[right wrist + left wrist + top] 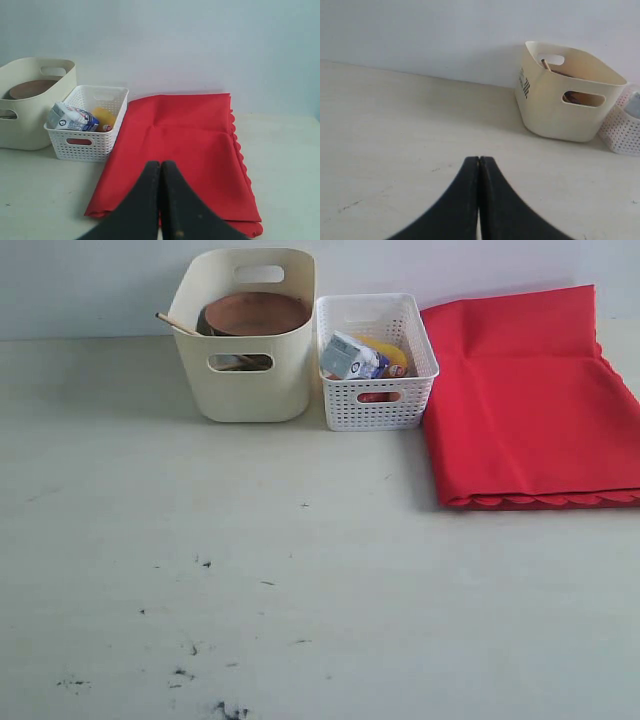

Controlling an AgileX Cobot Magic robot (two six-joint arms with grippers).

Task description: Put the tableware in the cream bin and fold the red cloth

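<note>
Pale table [300, 590], flecked with dark marks along its near edge, fills the foreground. The grippers are seen only in the wrist views: the left gripper [479, 165] and the right gripper [160, 167] are each pressed shut, with nothing held.

At the right, from mid-table to the far side, the cloth [530, 400] is laid flat, with its scalloped edge turned near. It is plain bright red and faintly creased. A doubled layer is suggested at that edge, so one fold is judged made. It is expected to be soft, light and limp, best pinched at a near corner.

Just left of it, a white basket [378, 410] with a carton [350, 357] is set. Farther left, the cream bin [250, 390] is stood beside it. A brown plate [257, 312], judged stiff and light, is lodged tilted inside, and a wooden handle [175, 323] juts over the left rim; spoon or chopstick cannot be told.
</note>
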